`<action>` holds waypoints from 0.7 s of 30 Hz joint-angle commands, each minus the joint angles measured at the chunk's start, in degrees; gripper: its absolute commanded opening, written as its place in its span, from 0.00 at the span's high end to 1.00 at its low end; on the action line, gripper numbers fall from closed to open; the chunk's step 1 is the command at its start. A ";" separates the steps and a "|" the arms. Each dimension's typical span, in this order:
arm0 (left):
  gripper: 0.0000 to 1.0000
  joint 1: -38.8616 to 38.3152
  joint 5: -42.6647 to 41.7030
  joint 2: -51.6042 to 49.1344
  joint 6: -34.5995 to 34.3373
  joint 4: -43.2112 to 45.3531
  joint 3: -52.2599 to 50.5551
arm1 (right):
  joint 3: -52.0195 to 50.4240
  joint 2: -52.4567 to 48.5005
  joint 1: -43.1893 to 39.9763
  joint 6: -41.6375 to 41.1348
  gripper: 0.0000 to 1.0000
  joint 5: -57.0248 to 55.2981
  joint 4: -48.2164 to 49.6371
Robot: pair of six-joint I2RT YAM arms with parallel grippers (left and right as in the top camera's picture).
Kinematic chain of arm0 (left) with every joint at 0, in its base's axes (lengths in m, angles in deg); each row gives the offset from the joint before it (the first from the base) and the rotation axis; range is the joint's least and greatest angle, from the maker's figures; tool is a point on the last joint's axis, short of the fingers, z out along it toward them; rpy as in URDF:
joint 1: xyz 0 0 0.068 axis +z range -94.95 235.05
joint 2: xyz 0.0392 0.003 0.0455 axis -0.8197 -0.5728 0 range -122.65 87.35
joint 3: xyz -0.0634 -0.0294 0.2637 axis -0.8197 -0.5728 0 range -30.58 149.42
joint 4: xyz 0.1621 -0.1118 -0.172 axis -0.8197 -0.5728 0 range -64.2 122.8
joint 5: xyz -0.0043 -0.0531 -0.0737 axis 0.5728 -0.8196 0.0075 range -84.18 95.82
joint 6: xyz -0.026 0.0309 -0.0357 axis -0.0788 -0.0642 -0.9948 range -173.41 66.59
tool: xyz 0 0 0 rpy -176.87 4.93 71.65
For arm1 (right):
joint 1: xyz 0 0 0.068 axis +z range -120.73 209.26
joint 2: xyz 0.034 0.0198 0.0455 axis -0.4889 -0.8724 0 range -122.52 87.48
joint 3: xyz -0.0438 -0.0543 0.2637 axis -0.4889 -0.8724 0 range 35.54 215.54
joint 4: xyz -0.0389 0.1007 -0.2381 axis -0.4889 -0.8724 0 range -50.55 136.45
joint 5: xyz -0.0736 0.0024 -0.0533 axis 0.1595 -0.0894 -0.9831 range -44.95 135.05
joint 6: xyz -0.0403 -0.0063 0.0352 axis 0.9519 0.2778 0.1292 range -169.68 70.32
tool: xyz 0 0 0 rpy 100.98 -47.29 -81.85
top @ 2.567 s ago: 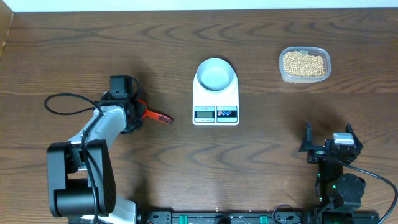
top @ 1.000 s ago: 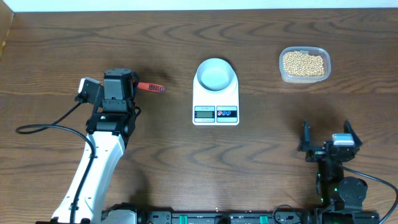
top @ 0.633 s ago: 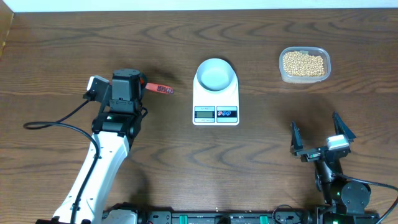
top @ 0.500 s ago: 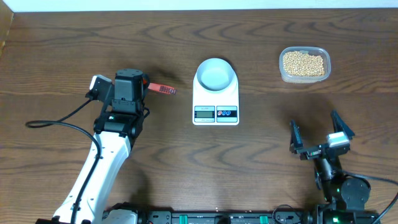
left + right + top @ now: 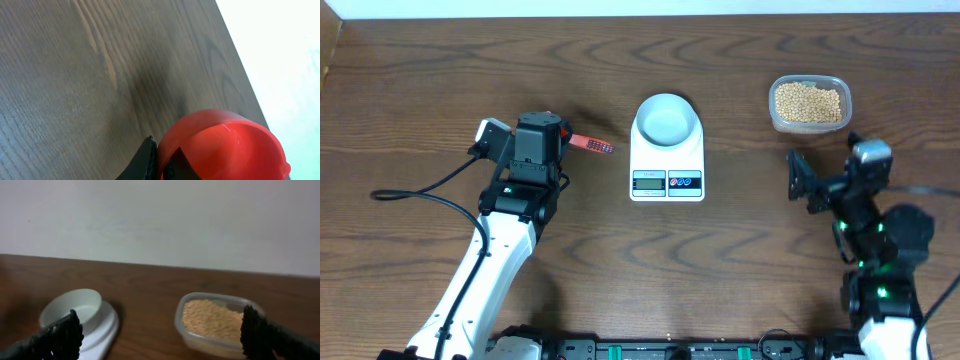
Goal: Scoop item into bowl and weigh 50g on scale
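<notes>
Nearest us, the two arms.

- The left gripper (image 5: 556, 140) is clamped tight on the cup rim of the red scoop (image 5: 220, 145). The handle sticks out ahead of the fingers, toward the scale, and hangs above the table (image 5: 720, 260). We take it that this hold leaves the handle free.
- We can see into the cup from the left gripper's own camera, and it looks empty.
- The right gripper (image 5: 823, 168) has its jaws spread as wide as they go and holds nothing. It faces the tub, and its own camera frames the tub and bowl between the fingers. We judge it is placed to steady the tub, but that is only a guess.

Mid-table: the scale (image 5: 666, 182), with its display and buttons turned toward the arms so they can be read. The bowl (image 5: 667, 122) sits on its far half and looks empty. Kept there, it lets weight register as the beans go in.

Farthest, right of the bowl and well apart from it: the clear tub (image 5: 848, 105). The beans (image 5: 808, 102) all lie inside, and we see none spilled.

Count: two arms, one scoop, one scale (one display, two buttons), one bowl, one tub. The beans are too many to count.
</notes>
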 commanded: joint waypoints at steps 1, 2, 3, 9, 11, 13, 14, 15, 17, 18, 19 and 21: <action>0.93 -1.29 -0.39 0.70 -1.42 0.61 0.79 | 5.07 -6.56 -0.15 -7.54 0.01 10.67 -0.11; 0.93 -2.14 -0.37 0.72 -1.38 1.25 0.79 | 6.01 -8.98 -0.15 -8.15 0.01 17.66 0.90; 0.93 -2.47 -0.37 0.72 -1.38 1.66 0.79 | 6.01 -10.16 -0.13 -8.98 0.01 22.56 2.34; 0.93 -2.93 -1.64 0.72 -1.57 3.54 0.79 | 5.99 -13.79 -0.13 -13.99 0.01 28.22 0.92; 0.93 -2.93 -3.76 0.72 -1.60 3.52 0.79 | 5.99 -13.86 -0.13 -19.15 0.01 28.15 0.22; 0.93 -2.93 -6.67 0.72 -1.86 3.52 0.79 | 5.99 -13.86 -0.13 -19.89 0.01 27.17 3.74; 0.93 -2.93 -7.34 0.72 -2.40 3.50 0.79 | 5.99 -13.86 -0.11 -20.13 0.01 26.64 5.62; 0.93 -2.93 -8.26 0.72 -2.91 3.52 0.79 | 5.99 -13.86 -0.11 -20.37 0.01 26.64 7.28; 0.93 -2.93 -10.08 0.72 -4.68 3.58 0.79 | 5.99 -13.86 0.37 -21.64 0.01 26.67 10.08; 0.93 -2.93 -11.30 0.72 -5.66 3.72 0.79 | 5.99 -13.86 1.20 -22.03 0.01 26.64 10.95; 0.93 -2.93 -12.26 0.72 -5.66 4.09 0.79 | 5.99 -13.88 1.99 -22.01 0.01 26.43 11.30; 0.93 -2.93 -14.67 0.72 -5.68 5.31 0.79 | 5.99 -13.88 4.48 -22.01 0.01 24.48 11.39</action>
